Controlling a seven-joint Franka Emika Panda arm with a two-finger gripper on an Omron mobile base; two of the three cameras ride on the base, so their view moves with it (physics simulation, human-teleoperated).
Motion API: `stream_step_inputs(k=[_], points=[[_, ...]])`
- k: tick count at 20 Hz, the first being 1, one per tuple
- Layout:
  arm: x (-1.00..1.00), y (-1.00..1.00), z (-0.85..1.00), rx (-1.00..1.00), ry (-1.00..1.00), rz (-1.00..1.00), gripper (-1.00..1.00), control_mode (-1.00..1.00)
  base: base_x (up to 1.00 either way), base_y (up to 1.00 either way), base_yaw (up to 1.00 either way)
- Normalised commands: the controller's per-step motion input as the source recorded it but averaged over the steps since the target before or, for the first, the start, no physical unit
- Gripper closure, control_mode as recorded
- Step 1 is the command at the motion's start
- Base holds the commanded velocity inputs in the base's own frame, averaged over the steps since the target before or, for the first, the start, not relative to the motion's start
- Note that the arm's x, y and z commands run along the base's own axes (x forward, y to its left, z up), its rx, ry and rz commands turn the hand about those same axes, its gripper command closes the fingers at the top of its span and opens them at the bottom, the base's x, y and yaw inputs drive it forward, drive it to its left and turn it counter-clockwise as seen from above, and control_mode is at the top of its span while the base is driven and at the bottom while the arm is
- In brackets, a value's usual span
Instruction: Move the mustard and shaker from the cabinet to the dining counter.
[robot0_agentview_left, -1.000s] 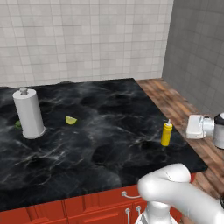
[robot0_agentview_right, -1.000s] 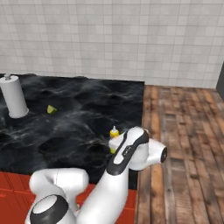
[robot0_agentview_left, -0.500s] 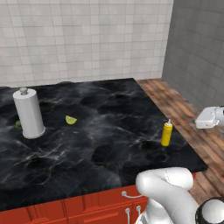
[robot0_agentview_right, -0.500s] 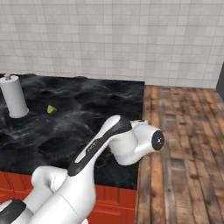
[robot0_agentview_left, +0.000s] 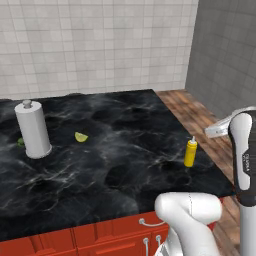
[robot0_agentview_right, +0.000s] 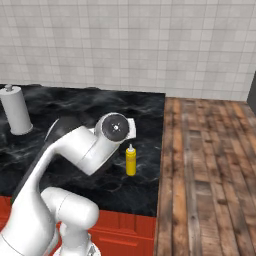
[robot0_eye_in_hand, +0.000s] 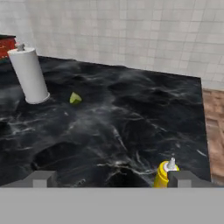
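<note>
The mustard (robot0_agentview_left: 190, 152) stands upright on the dining counter (robot0_agentview_left: 115, 150), close to the counter's right edge and toward its front, with bare marble all round it. In the right base view the mustard (robot0_agentview_right: 130, 160) stands just in front of and below the arm's rounded white wrist joint, without touching it. In the hand view the mustard (robot0_eye_in_hand: 164, 174) sits at the bottom, just beside the right fingertip (robot0_eye_in_hand: 186, 178), with its nozzle cap showing.

The gripper (robot0_eye_in_hand: 109, 180) has its 2 fingers spread wide, 1 at the lower left and 1 at the lower right of the hand view, and nothing is pinched between them. It hangs above the counter's front part, looking across the marble toward the tiled wall.

Far from the mustard, toward the counter's left side, a white paper towel roll (robot0_agentview_left: 32, 130) stands upright. A small lime wedge (robot0_agentview_left: 80, 136) lies on the marble just to the right of the roll, well apart from the mustard. Red drawer fronts (robot0_agentview_left: 105, 240) run below the counter's front edge. A wooden floor (robot0_agentview_right: 210, 175) lies to the right of the counter.
</note>
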Motion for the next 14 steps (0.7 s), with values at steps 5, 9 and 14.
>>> stream_step_inputs(k=[5, 9, 14], points=[[-0.08, 0.87, 0.35, -0.13, 0.15, -0.14, -1.0, -1.0, 0.0, 0.0, 0.0], [0.0, 0.61, 0.24, -0.06, 0.18, -0.1, -1.0, -1.0, 0.0, 0.0, 0.0], [0.09, 0.19, 0.01, 0.0, 0.13, -0.05, -1.0, -1.0, 0.0, 0.0, 0.0]])
